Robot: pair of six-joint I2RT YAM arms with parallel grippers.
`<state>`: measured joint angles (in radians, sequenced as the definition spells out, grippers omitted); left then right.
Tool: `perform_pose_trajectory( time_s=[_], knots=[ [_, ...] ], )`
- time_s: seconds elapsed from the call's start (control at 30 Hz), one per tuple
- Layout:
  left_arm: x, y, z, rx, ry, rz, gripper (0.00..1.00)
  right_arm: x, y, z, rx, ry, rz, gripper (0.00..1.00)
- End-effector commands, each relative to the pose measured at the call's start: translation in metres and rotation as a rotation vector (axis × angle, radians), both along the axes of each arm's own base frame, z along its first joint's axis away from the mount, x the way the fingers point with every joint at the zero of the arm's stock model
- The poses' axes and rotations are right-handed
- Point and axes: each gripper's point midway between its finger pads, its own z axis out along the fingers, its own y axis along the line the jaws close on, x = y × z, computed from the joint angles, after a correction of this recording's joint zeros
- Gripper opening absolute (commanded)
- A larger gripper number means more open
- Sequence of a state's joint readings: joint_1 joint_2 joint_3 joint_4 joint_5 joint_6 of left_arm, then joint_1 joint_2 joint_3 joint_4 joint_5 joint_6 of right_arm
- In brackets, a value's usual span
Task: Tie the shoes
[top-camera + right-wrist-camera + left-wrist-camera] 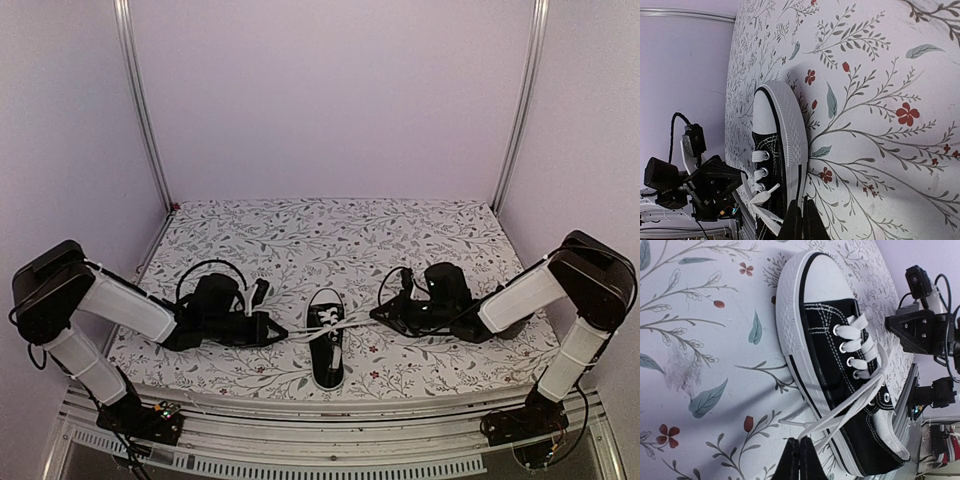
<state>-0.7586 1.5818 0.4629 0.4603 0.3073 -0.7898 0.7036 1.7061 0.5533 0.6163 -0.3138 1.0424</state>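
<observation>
Shoe (328,345) early in tying: ends of lace (847,399) clamped by left gripper (800,457) & right gripper (802,220), stretched sideways — no bow yet; loops etc. left.

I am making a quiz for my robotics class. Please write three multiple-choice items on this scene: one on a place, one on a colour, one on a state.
1. Where is the sneaker?
A. against the back wall
B. between the left arm and the right arm
C. under the left arm

2. What colour are the laces?
A. red
B. black
C. white

3. How do the left arm's jaws stand?
A. shut on a lace
B. wide open
C. shut on a mug

Key: 1 B, the top view shows it midway between them; 2 C, both wrist views show white laces; 3 A, the left wrist view shows the tips together on a lace.
</observation>
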Motion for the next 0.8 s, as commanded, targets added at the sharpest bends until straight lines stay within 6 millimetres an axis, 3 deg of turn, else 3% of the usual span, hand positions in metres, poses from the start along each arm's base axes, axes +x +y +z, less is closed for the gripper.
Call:
perform_pose_trajectory(
  time_s=[0.0,0.2,0.53,0.57,0.63,0.77],
  knots=[
    [0.002,0.030,-0.024,0.091,0.053,0.084,0.00,0.014,-0.029,-0.008,-0.065,-0.011,-0.096,0.02],
    [0.005,0.012,-0.004,0.017,0.002,0.009,0.00,-0.004,-0.016,0.000,-0.023,-0.004,0.017,0.02],
    [0.007,-0.023,0.023,-0.026,-0.090,-0.126,0.00,-0.089,0.035,-0.028,-0.079,0.098,0.264,0.03],
    [0.007,-0.024,0.023,-0.025,-0.092,-0.130,0.00,-0.092,0.038,-0.030,-0.082,0.106,0.274,0.05],
    [0.007,-0.025,0.023,-0.026,-0.093,-0.133,0.00,-0.094,0.040,-0.031,-0.084,0.109,0.278,0.21],
    [0.007,-0.027,0.025,-0.025,-0.094,-0.141,0.00,-0.077,0.040,-0.008,-0.074,0.023,0.238,0.54]
  ],
)
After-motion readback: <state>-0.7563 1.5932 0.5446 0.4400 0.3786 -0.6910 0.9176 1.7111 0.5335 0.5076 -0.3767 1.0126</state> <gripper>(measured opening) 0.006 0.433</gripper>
